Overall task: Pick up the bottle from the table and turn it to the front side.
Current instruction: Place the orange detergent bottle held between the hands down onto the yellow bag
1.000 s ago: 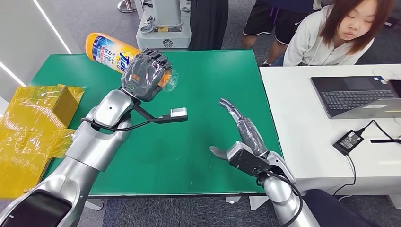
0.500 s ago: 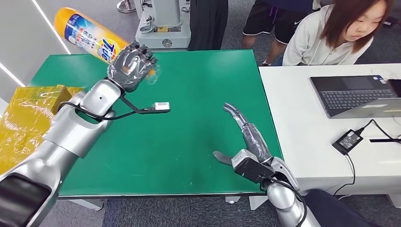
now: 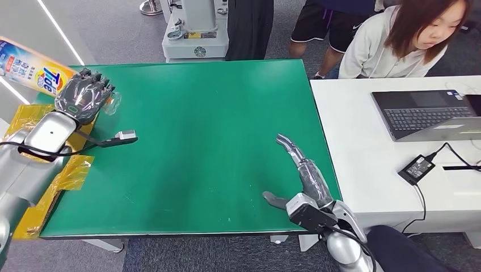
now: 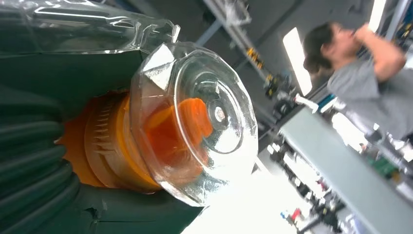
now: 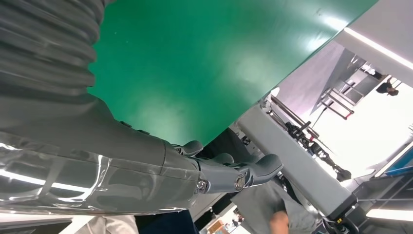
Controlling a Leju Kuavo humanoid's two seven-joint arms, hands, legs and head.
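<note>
Head view: bottle (image 3: 28, 69) up off the green table (image 3: 215, 136), out past its far left corner, tilted with the base toward the picture's edge. Left hand (image 3: 84, 95) wrapped around the neck end, fingers closed over it. Right hand (image 3: 303, 175) well above the table's near right edge, fingers straight and spread, holding nothing.

Left wrist view, up close: clear faceted cap (image 4: 195, 122) over an orange nozzle, orange collar behind it, tucked against the hand.

Handling guess: rigid plastic, glossy label, probably slick, and heavyish if full; fill level not readable. Gripping near the neck leaves the long body hanging out, so likely to twist. Better hold around mid-body for turning the label forward.

Crinkly yellow wrapping (image 3: 45, 170) bunched at the table's left side; contents not visible.
</note>
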